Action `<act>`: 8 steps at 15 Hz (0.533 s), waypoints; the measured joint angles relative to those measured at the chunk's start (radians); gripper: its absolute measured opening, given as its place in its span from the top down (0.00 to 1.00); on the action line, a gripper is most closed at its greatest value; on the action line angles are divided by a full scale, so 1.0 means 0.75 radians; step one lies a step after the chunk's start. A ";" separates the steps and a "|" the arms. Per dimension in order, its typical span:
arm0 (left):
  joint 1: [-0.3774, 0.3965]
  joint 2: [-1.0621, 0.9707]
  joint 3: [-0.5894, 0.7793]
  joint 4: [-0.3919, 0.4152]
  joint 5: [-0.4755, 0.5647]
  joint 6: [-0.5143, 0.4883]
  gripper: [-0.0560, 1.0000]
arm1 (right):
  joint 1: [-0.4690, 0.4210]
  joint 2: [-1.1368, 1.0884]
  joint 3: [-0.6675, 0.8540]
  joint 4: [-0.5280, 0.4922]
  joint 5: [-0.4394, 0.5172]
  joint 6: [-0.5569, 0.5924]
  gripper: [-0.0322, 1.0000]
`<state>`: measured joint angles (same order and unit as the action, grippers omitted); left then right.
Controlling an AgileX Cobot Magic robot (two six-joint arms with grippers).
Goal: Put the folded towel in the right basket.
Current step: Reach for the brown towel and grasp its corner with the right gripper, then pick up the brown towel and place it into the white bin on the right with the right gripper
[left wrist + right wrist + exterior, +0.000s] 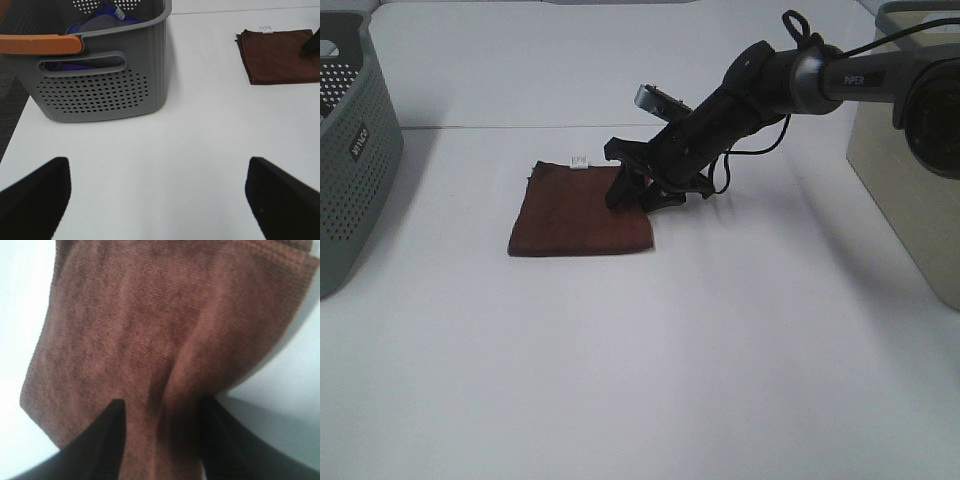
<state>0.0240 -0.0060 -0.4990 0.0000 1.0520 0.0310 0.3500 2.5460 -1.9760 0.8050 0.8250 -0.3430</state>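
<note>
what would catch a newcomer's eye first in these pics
The brown folded towel lying mid-table, with the right gripper down on its right edge, fingers straddling a bunched fold. Next, the grey perforated basket at the far left and the beige basket at the far right.

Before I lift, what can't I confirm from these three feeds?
- Grip: the right gripper has the towel between its fingers, but the right wrist view is too close and blurred to show a firm pinch.
- Inside of the right basket: cut off by the high view's edge and hidden by its own wall.
- Print on the tag: too small.
- Contents of the left basket: mostly hidden by its wall in the left wrist view.
</note>
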 joint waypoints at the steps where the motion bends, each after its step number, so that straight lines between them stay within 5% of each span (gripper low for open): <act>1: 0.000 0.000 0.000 0.000 0.000 0.000 0.11 | 0.000 0.005 0.000 -0.001 -0.007 0.015 0.64; 2: 0.000 0.000 0.000 0.000 0.000 0.000 0.11 | 0.000 0.005 0.000 -0.001 -0.007 0.015 0.64; 4: 0.000 0.000 0.000 0.000 0.000 0.000 0.11 | -0.001 0.017 0.000 -0.013 -0.012 0.051 0.91; 8: 0.000 0.000 0.000 0.000 0.000 0.000 0.11 | -0.001 0.017 -0.084 -0.047 0.101 0.053 0.94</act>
<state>0.0240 -0.0060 -0.4990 0.0000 1.0520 0.0310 0.3490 2.5590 -2.0390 0.7700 0.9010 -0.3030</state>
